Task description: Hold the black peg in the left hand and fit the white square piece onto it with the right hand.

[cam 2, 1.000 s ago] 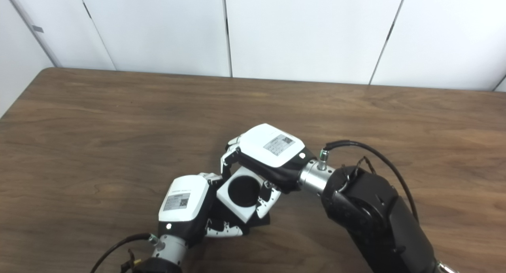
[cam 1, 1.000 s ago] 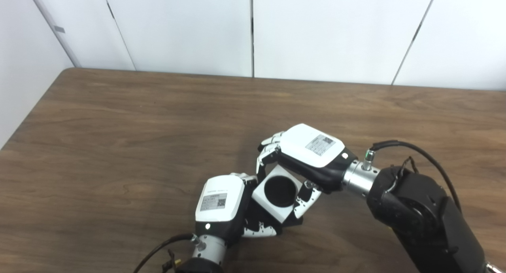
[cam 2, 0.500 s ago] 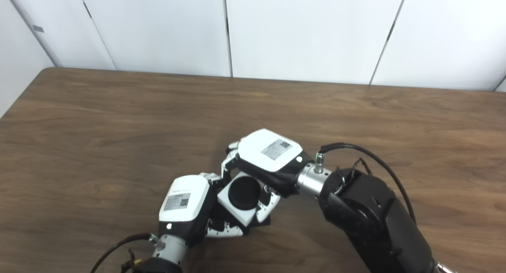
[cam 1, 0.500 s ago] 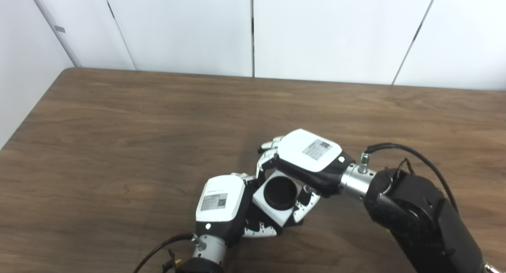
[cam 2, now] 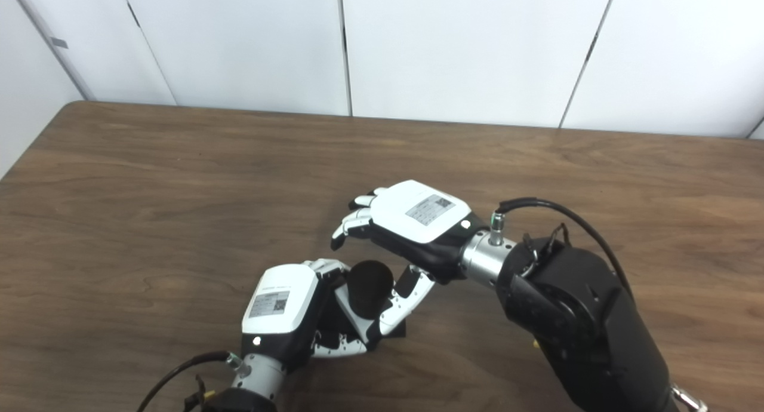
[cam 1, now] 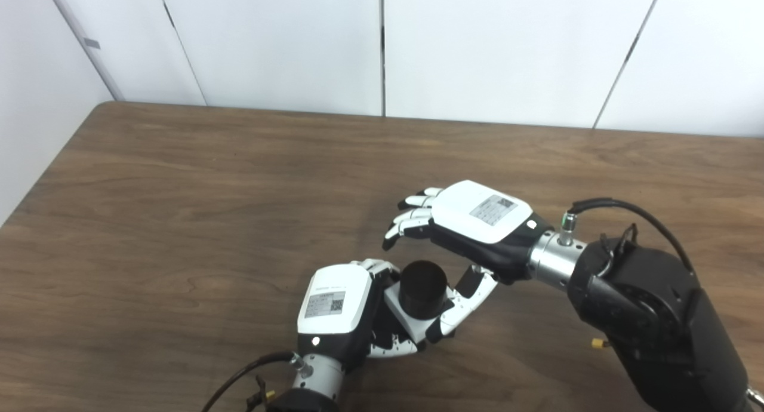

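- White wall panels behind; brown wood-grain bench (cam 1: 179, 221) carries nothing loose that I can see. Both hands work near the middle of its front edge.
- Left hand (cam 1: 334, 310) is curled shut around the lower part of the assembly, steadying it on the bench. Its fingers (cam 1: 391, 346) wrap around it.
- Black peg (cam 1: 422, 282) now stands proud, its round top and part of its side wall exposed above the white square piece (cam 1: 401, 304).
- Change over the last second: earlier the white face sat up near the peg's top, so only a dark circle showed inside it. Now the white piece sits lower, with just a sliver of it visible between the left hand and the peg. I read this as the piece having slid down and seated.
- Right hand (cam 1: 471, 221) has let go. A second ago its fingers were pinched on the square piece; now they are spread apart and lifted, up and toward the back edge, holding nothing.
- Right thumb (cam 1: 462, 307) still reaches down beside the peg. Cannot tell whether it touches the peg or the white piece.
- Judgement: the fit looks made and the release is under way. How deep the piece sits is hidden by the left hand.
- Risk: with only the left hand steadying it, a tilted or half-seated piece could shift as the right thumb clears.
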Robot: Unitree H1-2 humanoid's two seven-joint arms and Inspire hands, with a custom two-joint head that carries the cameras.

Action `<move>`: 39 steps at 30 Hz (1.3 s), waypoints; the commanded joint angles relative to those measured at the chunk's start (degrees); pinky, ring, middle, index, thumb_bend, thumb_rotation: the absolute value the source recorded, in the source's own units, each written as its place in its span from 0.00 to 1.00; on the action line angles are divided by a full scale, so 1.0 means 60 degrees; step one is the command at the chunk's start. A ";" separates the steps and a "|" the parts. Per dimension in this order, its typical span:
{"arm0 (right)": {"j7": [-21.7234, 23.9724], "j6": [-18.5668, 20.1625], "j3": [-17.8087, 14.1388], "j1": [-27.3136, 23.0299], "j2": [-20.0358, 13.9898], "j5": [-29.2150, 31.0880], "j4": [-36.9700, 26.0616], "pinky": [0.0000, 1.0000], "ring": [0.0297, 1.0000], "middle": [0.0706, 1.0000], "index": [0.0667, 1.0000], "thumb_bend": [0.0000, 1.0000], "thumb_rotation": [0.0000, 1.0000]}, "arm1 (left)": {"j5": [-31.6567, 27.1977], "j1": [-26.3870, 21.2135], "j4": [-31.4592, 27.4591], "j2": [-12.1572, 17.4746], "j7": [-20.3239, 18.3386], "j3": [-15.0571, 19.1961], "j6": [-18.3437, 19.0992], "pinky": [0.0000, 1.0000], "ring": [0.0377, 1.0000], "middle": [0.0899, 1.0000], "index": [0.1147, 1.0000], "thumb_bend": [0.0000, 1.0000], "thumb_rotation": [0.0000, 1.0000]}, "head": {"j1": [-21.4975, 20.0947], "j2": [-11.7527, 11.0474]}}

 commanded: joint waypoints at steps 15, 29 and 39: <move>-0.0228 0.0248 -0.0687 -0.0160 -0.0024 0.0022 -0.0416 0.95 0.93 0.81 0.75 1.00 0.53 | -0.4207 0.0142 -0.0924 -0.0045 -0.0886 0.1434 -0.0070 0.75 0.87 0.91 1.00 1.00 0.39 | -0.0041 -0.0134; -0.0467 0.0598 -0.1813 0.0416 -0.0499 0.0498 -0.0328 0.94 0.93 0.82 0.76 1.00 0.48 | -0.8176 0.0253 -0.2396 0.1265 -0.1998 0.3496 0.0152 0.86 0.94 0.99 1.00 1.00 0.39 | -0.0206 -0.0250; -0.0830 0.0774 -0.2238 0.0567 -0.0950 0.0607 -0.0281 0.96 0.94 0.82 0.76 1.00 0.48 | -0.8657 0.0211 -0.2162 0.1643 -0.1947 0.3964 0.0138 0.92 0.98 0.99 1.00 1.00 0.27 | -0.0239 -0.0322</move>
